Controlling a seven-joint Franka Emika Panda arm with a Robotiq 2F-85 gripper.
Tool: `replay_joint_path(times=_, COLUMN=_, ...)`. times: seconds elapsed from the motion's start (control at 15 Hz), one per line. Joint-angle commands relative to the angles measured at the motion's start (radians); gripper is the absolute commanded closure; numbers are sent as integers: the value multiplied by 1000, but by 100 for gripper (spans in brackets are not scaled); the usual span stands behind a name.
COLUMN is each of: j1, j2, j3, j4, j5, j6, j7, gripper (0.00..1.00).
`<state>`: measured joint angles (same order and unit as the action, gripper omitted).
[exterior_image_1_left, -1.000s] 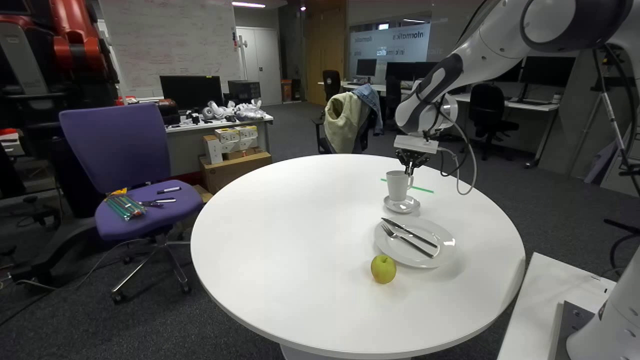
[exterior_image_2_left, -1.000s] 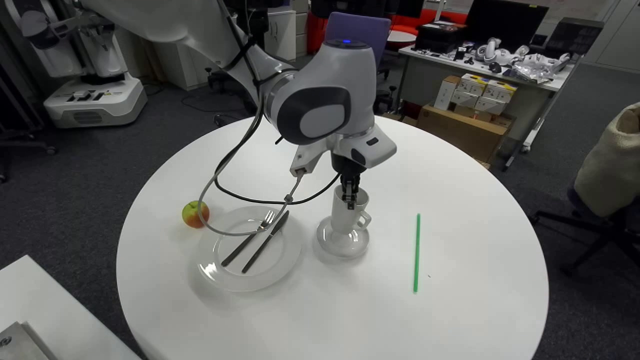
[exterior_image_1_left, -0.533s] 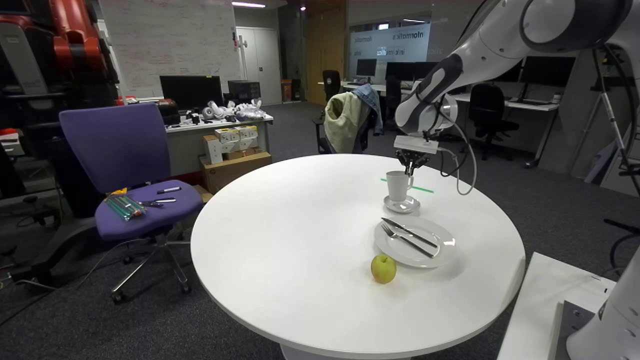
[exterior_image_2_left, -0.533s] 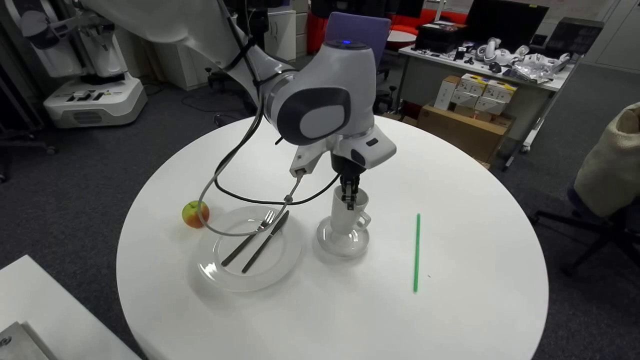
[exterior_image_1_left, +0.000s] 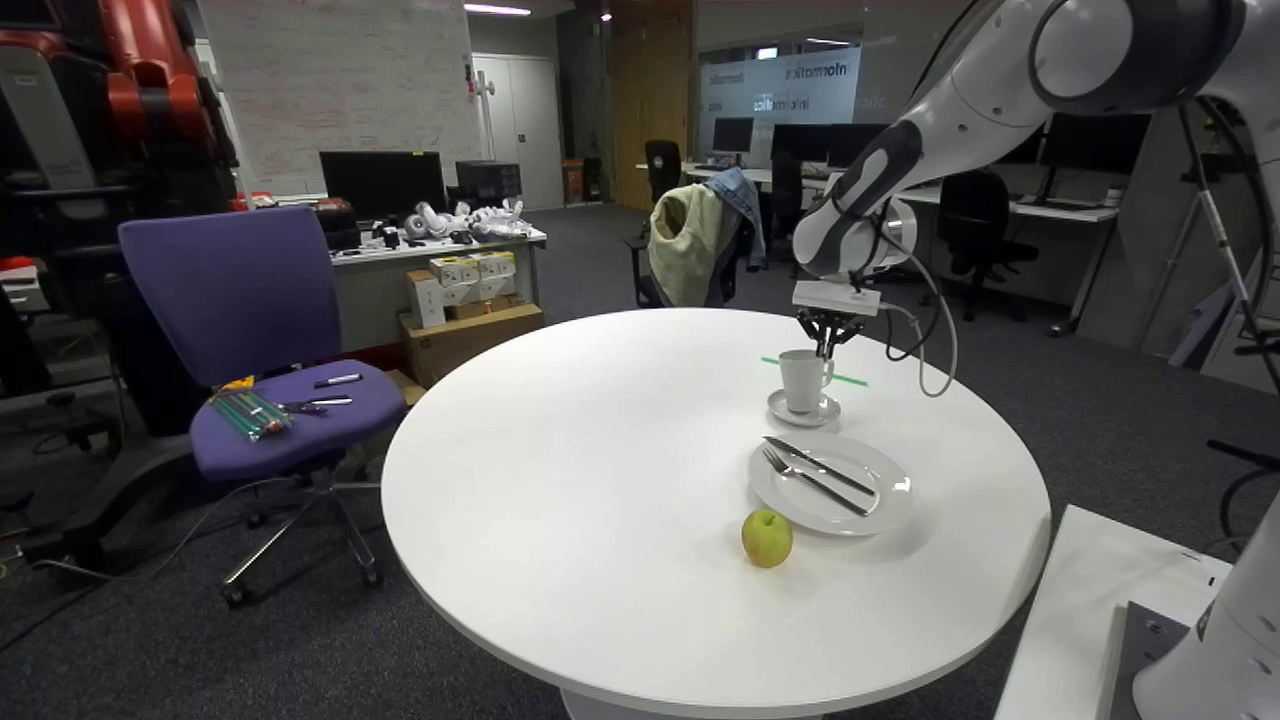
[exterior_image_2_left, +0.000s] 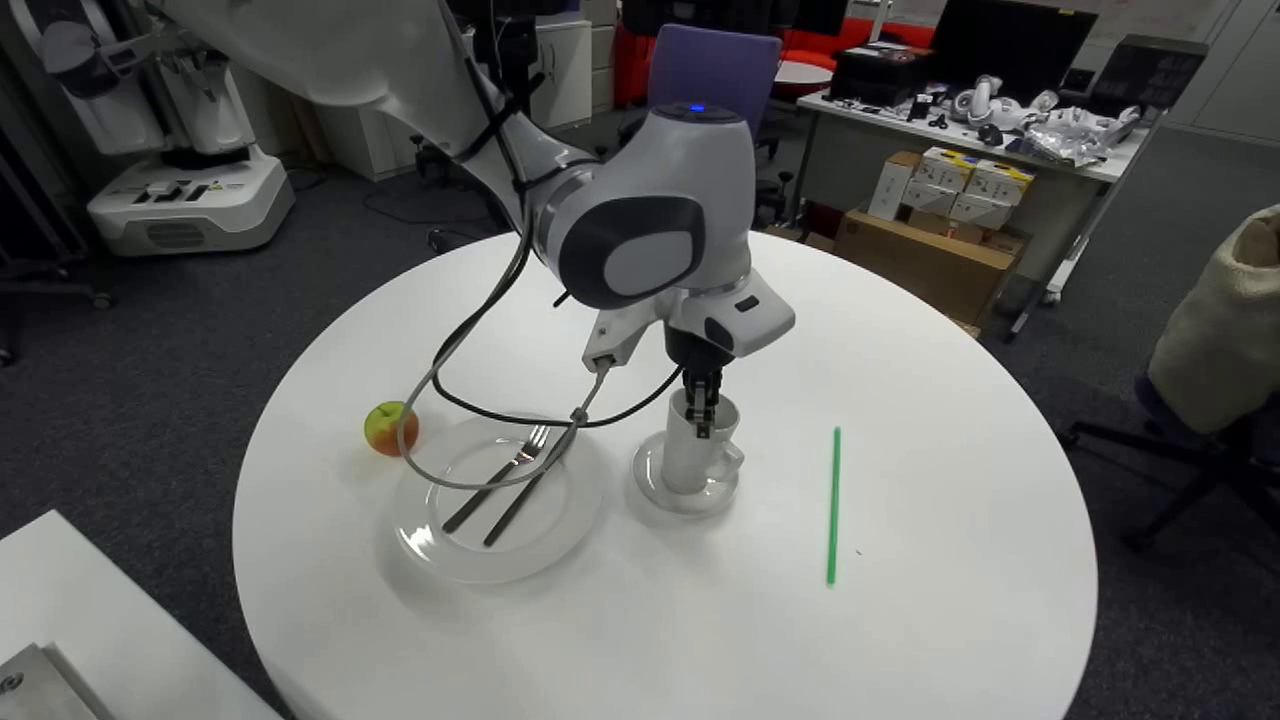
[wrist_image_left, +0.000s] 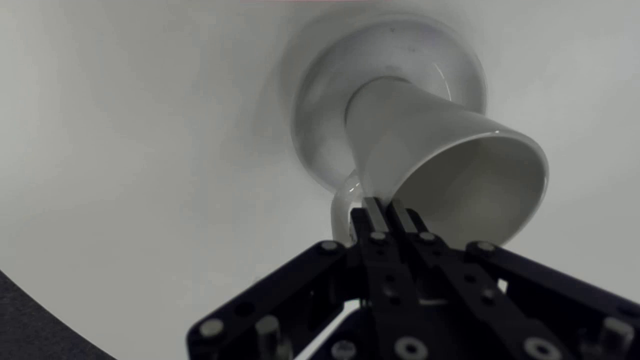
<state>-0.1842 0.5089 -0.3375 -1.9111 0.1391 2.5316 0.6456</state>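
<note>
Mug (wrist_image_left: 400, 135) below my tool (wrist_image_left: 386, 202).
Pinched thin on its rim (wrist_image_left: 450, 146), handle (wrist_image_left: 340, 212) side; long axis near upright, saucer (wrist_image_left: 320, 135) beneath.

An exterior view stands back, slanting down over the table (exterior_image_1_left: 590, 480) towards a whiteboard (exterior_image_1_left: 345, 95) between ten and eleven o'clock, the arm (exterior_image_1_left: 985, 95) entering from two. An exterior view stands close, looking steeply down on the mug (exterior_image_2_left: 685, 457), a purple chair (exterior_image_2_left: 715, 65) just past twelve, the arm entering near eleven. Both exterior views share table, mug, arm and purple chair. The wrist view looks down from very near, jaws entering from five, sharing the mug and its saucer (wrist_image_left: 320, 135) with both.
</note>
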Motion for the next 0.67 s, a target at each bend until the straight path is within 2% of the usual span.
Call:
replay_joint_path(times=0.0, j1=4, j2=-49, j3=-19, j4=-45, j5=-25, j6=59, j7=-6, gripper=99)
replay_joint_path(times=0.13, j1=-4, j2=-46, j3=-12, j4=-45, j5=-23, j6=82, j7=-35, gripper=99)
replay_joint_path(times=0.6, j1=-47, j2=-50, j3=44, j4=-49, j5=7, j6=66, j7=-273, gripper=99)
